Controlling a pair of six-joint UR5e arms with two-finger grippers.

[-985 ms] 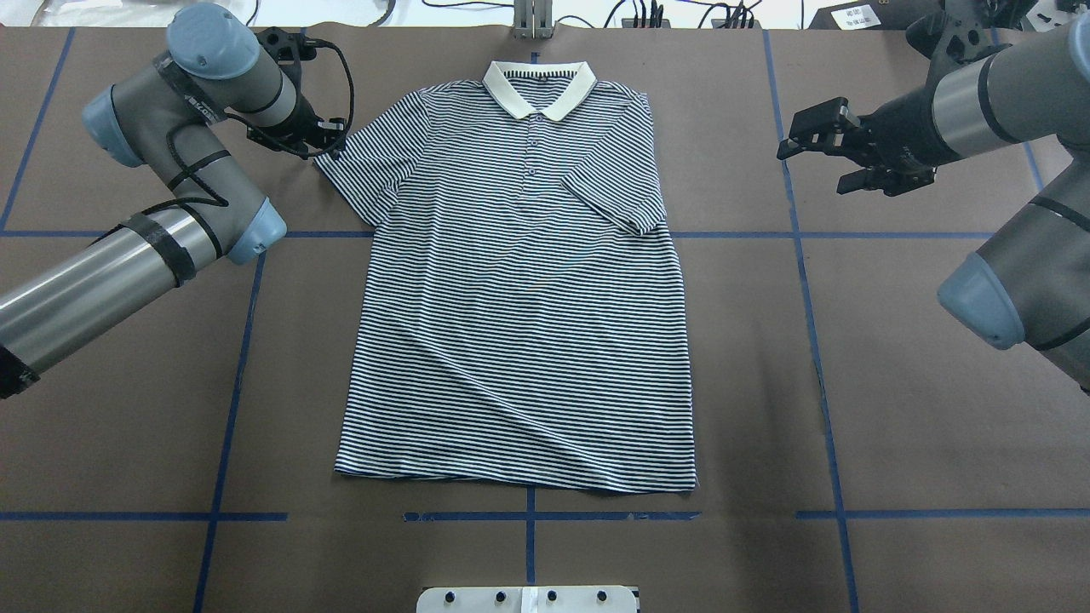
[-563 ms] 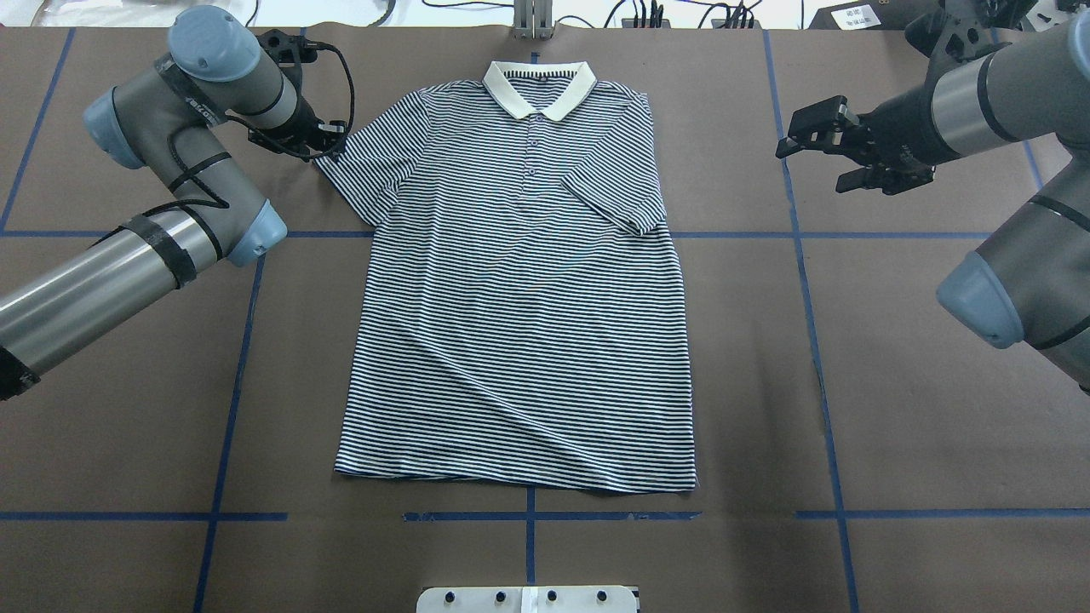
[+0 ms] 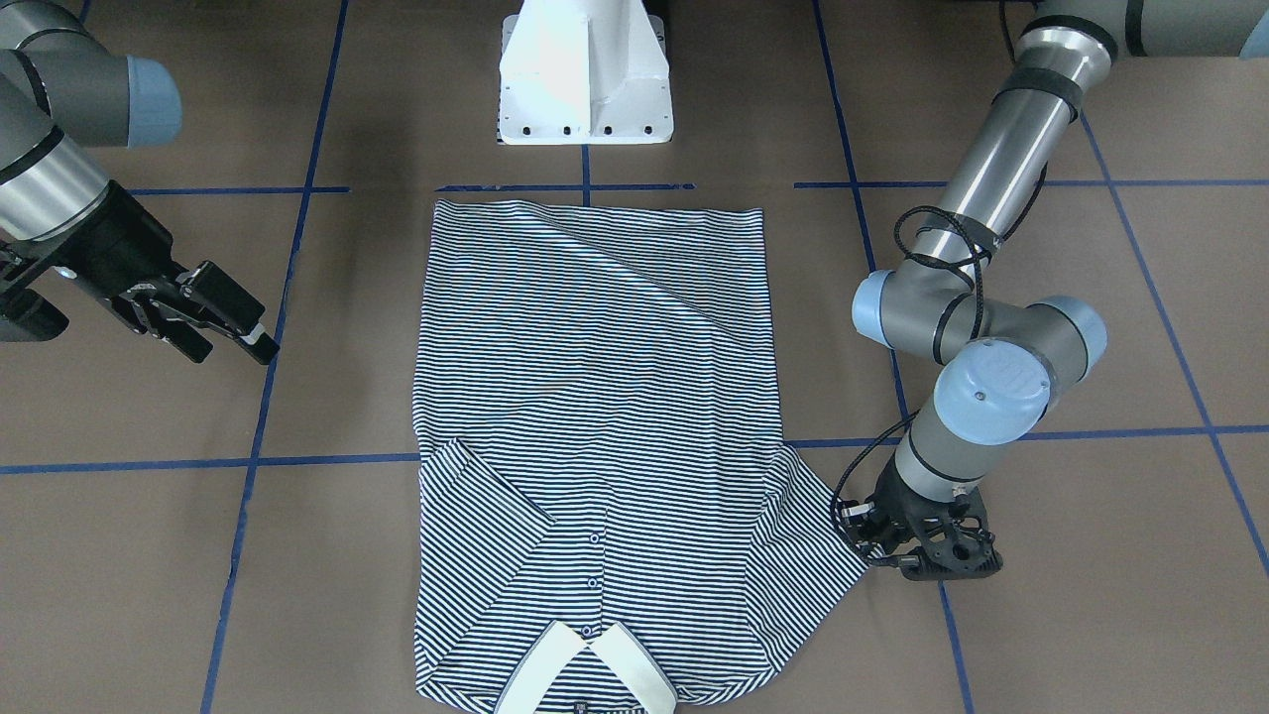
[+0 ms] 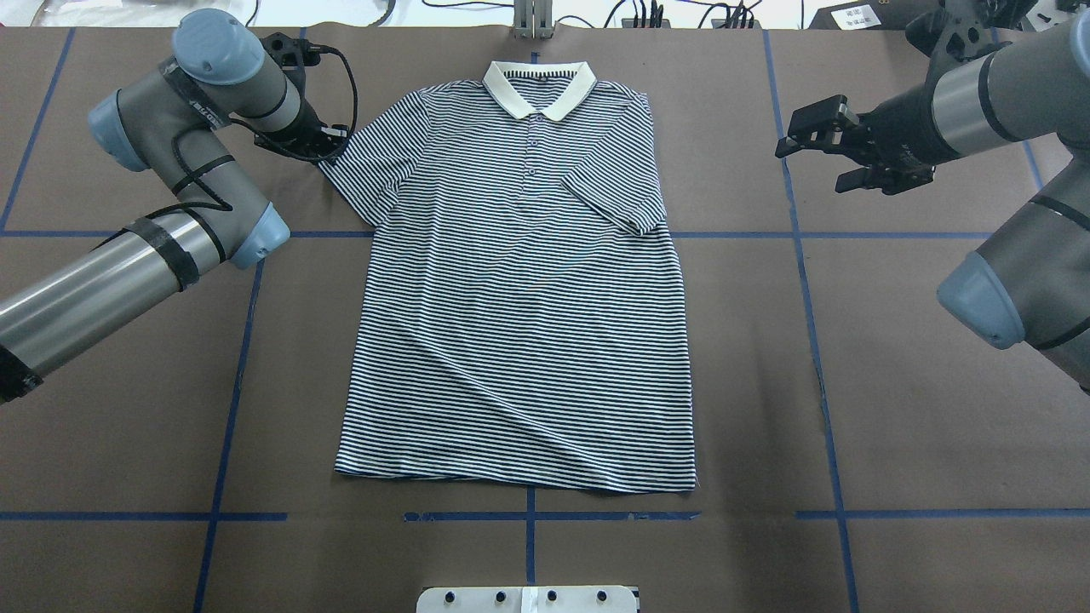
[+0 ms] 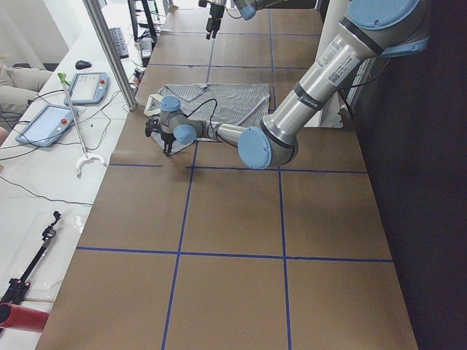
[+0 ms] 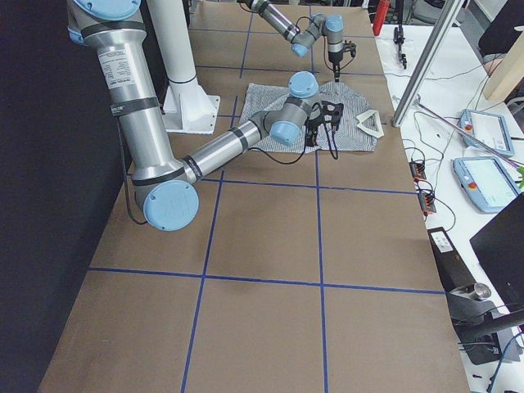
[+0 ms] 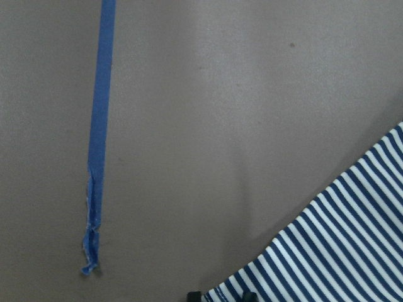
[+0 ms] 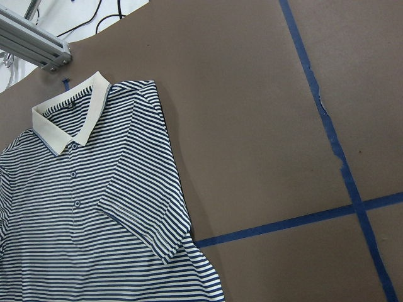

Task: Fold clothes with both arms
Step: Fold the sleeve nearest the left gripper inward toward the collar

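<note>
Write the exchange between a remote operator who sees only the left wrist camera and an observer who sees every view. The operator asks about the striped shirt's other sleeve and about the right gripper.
Operator: I see only one striped corner of the shirt on the brown table. Is the other sleeve folded?
Observer: Yes. The sleeve on the robot's right lies folded in over the chest.
Operator: And where is the right gripper?
Observer: The right gripper is open, out beside the shirt near collar height and apart from it.
</note>
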